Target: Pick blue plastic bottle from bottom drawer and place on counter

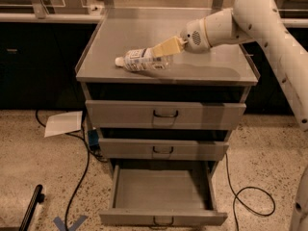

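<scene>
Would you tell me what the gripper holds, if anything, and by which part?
The gripper holds nothing; it is by the base end of the blue plastic bottle on the counter.

The bench (211, 69) offers open surface along its rear and at its right front. Thin raised rims edge its sides. Toward the left front the blue plastic bottle (144, 60) lies sideways, cap to the left, its base end by the pincer (161, 51). The arm (269, 28) reaches in from the right and bars that side above the bench. The bottom drawer (163, 191) stands pulled out and open from above. The 2 drawers (163, 149) over it overhang its rear. Cables (84, 162) trail on the floor on both sides.
</scene>
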`<action>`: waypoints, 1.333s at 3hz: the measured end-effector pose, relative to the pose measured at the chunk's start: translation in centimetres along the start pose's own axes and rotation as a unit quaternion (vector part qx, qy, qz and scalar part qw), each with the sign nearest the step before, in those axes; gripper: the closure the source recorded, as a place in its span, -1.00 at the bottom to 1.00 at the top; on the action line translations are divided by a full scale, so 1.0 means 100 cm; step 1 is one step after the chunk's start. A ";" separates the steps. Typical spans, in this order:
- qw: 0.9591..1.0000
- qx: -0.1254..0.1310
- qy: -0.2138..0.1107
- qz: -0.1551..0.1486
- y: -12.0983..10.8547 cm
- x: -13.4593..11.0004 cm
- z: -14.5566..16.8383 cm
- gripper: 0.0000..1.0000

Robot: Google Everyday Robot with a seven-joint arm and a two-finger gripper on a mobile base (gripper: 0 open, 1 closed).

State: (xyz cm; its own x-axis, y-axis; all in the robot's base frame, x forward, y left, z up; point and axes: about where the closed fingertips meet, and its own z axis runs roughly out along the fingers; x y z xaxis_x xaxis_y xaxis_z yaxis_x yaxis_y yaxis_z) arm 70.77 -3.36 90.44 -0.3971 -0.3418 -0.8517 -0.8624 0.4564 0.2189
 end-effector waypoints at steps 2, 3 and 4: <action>1.000 0.000 0.000 0.000 0.000 0.000 0.000 -0.31; 1.000 0.000 0.000 0.000 0.000 0.000 0.000 -0.76; 1.000 0.000 0.000 0.000 0.000 0.000 0.000 -1.00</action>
State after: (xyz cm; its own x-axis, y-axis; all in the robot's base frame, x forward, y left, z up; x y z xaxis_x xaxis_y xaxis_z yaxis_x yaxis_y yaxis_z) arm 70.77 -3.34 90.44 -0.3972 -0.3419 -0.8517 -0.8625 0.4562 0.2191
